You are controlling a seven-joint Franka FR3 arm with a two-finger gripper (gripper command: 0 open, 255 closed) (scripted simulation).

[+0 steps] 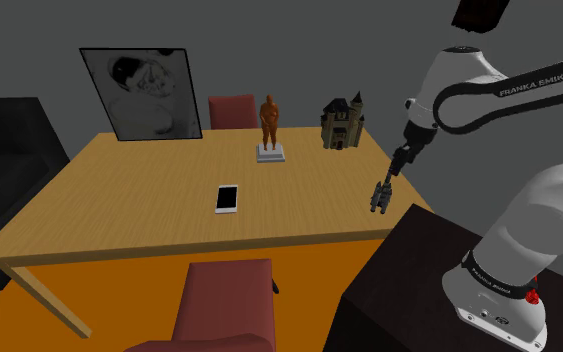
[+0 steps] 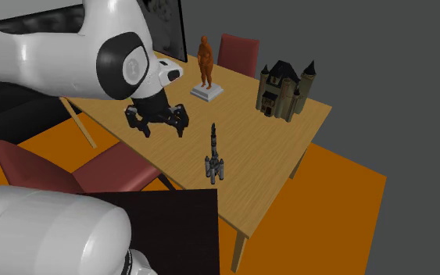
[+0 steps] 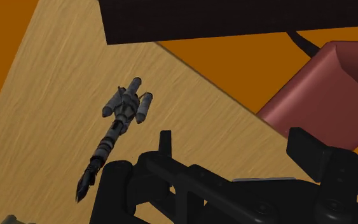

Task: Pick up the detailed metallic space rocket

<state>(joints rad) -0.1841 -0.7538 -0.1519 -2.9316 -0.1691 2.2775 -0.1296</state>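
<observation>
Black fingers [image 3: 165, 145], seemingly spread wide, hold nothing beside the grey rocket [image 3: 121, 114].

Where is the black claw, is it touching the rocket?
Apart. In the second exterior view, bare tabletop shows between the open gripper and the upright rocket.

You see a living room in a home: wooden table [image 1: 119, 200], red chairs [image 1: 227, 305], black sofa [image 1: 7, 135], framed picture [image 1: 139, 93].

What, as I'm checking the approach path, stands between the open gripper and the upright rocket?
Nothing visible does. The gripper hovers open over bare table beside the rocket. The statue and castle stand farther back, out of the way.
</observation>
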